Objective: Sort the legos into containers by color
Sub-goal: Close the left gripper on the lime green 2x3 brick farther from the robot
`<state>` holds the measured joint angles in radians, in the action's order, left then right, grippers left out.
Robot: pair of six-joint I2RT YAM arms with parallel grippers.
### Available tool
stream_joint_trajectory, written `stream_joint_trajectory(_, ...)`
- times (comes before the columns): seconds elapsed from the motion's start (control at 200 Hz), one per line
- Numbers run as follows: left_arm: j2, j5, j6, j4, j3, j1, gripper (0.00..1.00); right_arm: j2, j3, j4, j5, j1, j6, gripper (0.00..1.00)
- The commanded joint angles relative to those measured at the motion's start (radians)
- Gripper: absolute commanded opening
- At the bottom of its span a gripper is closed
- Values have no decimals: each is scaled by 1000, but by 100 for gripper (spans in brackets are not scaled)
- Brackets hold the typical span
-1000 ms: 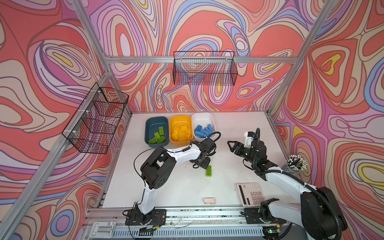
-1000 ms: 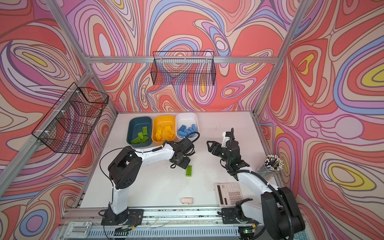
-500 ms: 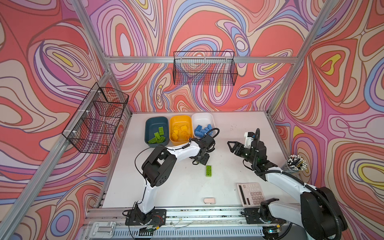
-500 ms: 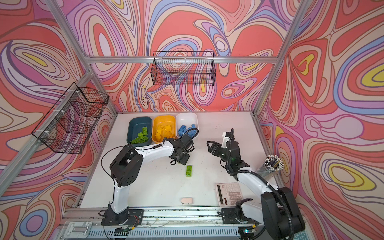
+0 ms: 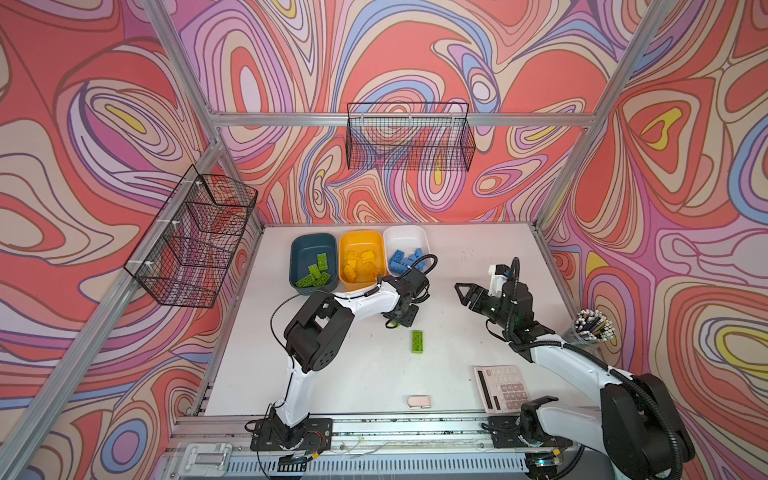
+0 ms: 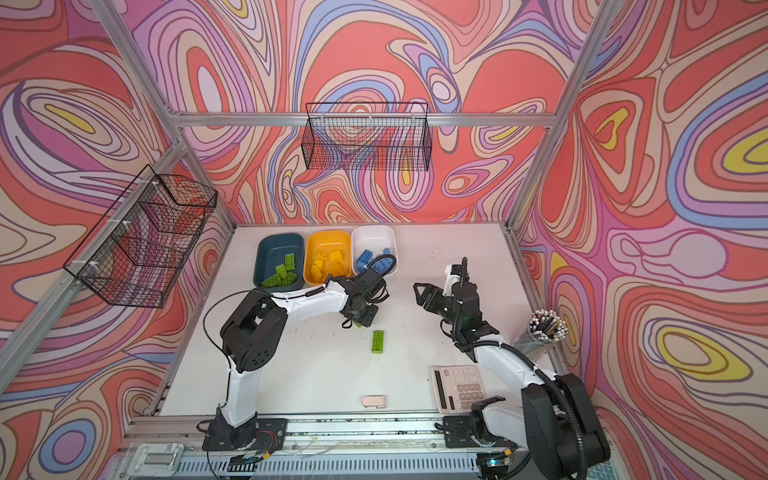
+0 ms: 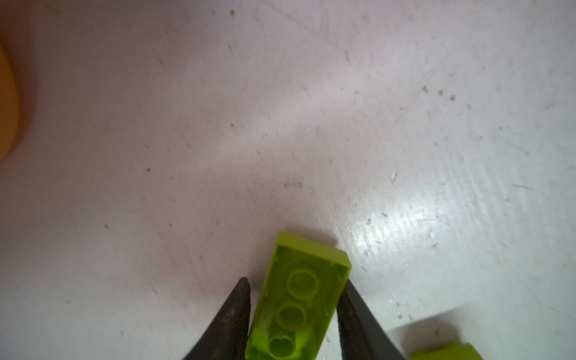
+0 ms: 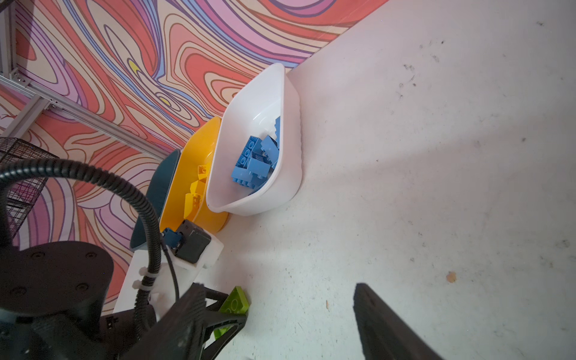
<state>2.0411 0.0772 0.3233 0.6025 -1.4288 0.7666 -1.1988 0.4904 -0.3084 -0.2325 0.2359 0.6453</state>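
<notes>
Left gripper (image 7: 296,280) low at table (image 7: 280,124), fingers (image 7: 237,318) closing around upturned green brick (image 7: 293,311). Right gripper (image 5: 462,291) empty, fingers (image 8: 389,327) spread, hovers well apart.

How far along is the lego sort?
Nearly done. Sorted: greens in the teal tub, yellows in the yellow tub, blues in the white tub. In hand: nothing yet; left jaws closing around a green brick on the table. Left: binning it, then the second green brick lying loose. Right jaws open, empty.
</notes>
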Motion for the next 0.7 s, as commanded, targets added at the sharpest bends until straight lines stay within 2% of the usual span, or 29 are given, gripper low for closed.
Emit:
stream_joint_trajectory(0.0,-21,-22,17,15,55,-3,39,-7,-12,-34,9,-4,4,79)
stream_joint_trajectory(0.366,-77,-36,49,0,100,-1,29,-24,-8,-33,2,-4,6,79)
stream_joint_trajectory(0.696,-181,22,57,69,23,-19,29,8,-21,-50,-19,-4,17,79)
